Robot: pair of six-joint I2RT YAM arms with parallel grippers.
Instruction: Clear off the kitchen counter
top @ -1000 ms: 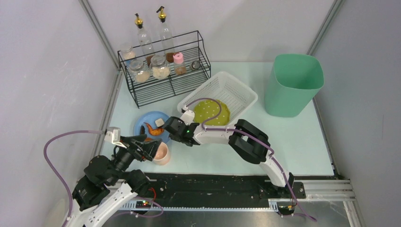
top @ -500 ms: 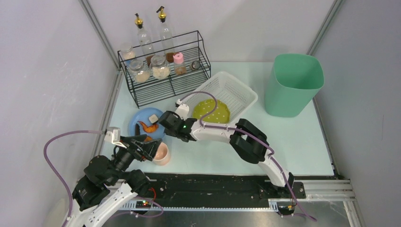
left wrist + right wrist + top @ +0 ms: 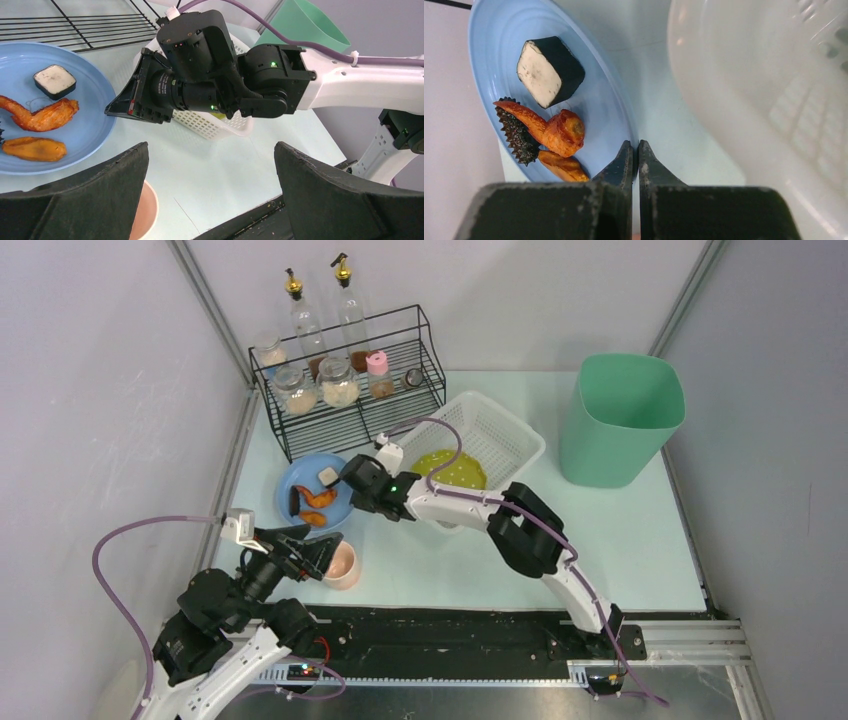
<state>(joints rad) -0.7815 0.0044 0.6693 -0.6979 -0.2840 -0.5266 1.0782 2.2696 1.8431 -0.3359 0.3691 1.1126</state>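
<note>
1. The step in hand looks like dealing with the blue plate [image 3: 296,480], which is lifted just off the left part of the surface [image 3: 620,540], just in front of the black wire rack [image 3: 345,425].
2. The right gripper [image 3: 634,149] reaches across to the plate's near-right rim. Its jaws are pressed together with the tips on the rim. The rim is caught between them.
3. The plate carries an orange wing-shaped piece [image 3: 555,131], a black-and-white block [image 3: 549,70], a dark ridged piece [image 3: 518,136] and a second orange piece [image 3: 565,169].
4. The left gripper [image 3: 318,552] hovers high over the near-left edge with its jaws spread wide and empty. The pink cup [image 3: 343,566] stands just beside and below it.
5. The surface is far from cleared: it bears the cup, the rack, the white basket [image 3: 505,430] holding a green dish [image 3: 450,472], and the green bin [image 3: 620,420] at the far right.
6. The next move probably calls for a steady hold on the plate:
   - The jaws must stay shut on the rim.
   - The plate must stay level so the food does not slide off.
   - It must clear the basket, which sits just beside it.
7. The cup seems a ready pick for the left arm, which needs only to descend and close on the cup's wall.
</note>
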